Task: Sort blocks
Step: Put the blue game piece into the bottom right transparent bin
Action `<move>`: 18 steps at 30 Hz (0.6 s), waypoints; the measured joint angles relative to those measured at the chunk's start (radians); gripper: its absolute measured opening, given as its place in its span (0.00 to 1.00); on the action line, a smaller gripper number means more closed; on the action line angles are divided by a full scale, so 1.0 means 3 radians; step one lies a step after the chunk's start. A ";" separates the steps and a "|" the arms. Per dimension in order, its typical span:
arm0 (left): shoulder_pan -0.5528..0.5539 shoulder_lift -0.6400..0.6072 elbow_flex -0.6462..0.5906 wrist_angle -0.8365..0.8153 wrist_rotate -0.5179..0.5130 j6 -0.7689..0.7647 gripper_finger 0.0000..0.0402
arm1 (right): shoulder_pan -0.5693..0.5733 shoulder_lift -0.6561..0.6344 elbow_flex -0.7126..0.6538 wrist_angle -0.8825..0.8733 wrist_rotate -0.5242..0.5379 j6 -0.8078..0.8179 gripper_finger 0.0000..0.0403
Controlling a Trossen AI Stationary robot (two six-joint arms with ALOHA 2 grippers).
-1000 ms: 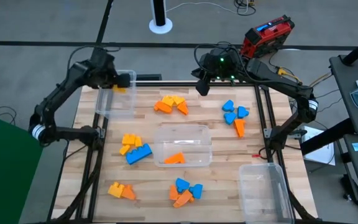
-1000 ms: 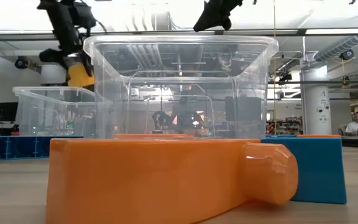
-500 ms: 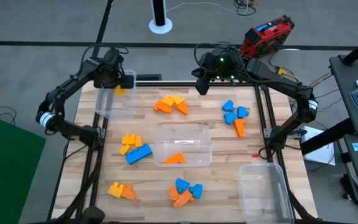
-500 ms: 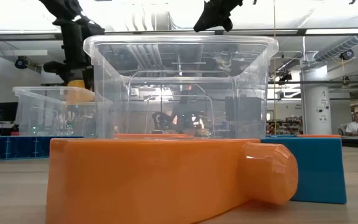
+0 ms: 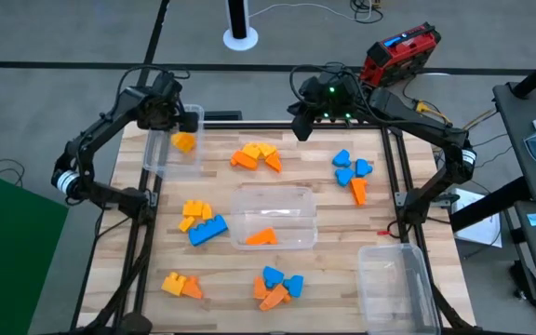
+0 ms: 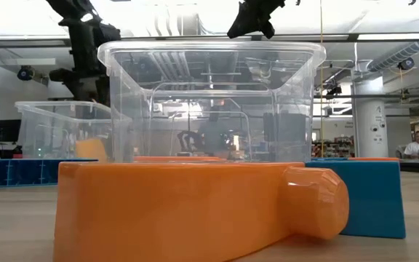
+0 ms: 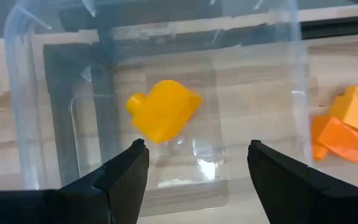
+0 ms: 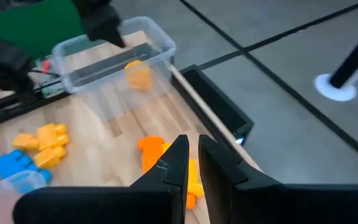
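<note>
A yellow block (image 5: 184, 142) (image 7: 163, 111) lies on the floor of the clear bin (image 5: 156, 156) at the far left. My left gripper (image 5: 169, 118) (image 7: 194, 165) hangs open above that bin, its fingers clear of the block. Over the table's far edge my right gripper (image 5: 302, 126) (image 8: 194, 155) hangs shut and holds nothing. Other blocks lie in clusters on the table: orange and yellow ones (image 5: 257, 155), blue ones with an orange one (image 5: 352, 172), yellow ones with a blue one (image 5: 200, 221).
A second clear bin (image 5: 298, 197) at mid-table holds one orange block (image 5: 261, 236). A third bin (image 5: 394, 284) stands at the near right. More blocks lie near the front edge (image 5: 181, 285) (image 5: 275, 287). A red device (image 5: 400, 51) sits on the floor beyond the table.
My left gripper, which held the yellow block above the far-left bin, has let it go. The block has dropped from the fingers to the bin's floor. The gripper has stayed over the bin.
</note>
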 joint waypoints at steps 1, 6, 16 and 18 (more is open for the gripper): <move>-0.0003 -0.0031 0.0009 0.0007 0.0000 0.0014 0.62 | 0.0000 0.0000 0.0000 0.0000 0.0067 0.0010 0.07; -0.0003 -0.0168 0.0047 0.0063 0.0002 0.0050 0.62 | 0.0000 0.0000 0.0000 0.0061 0.0484 0.0049 0.07; -0.0003 -0.0279 0.0114 0.0089 0.0004 0.0061 0.62 | 0.0000 -0.0042 0.0010 0.0603 0.1334 0.0097 0.07; -0.0004 -0.0286 0.0114 0.0089 0.0005 0.0094 0.62 | -0.0001 -0.0047 0.0073 0.0621 0.1430 0.0090 0.07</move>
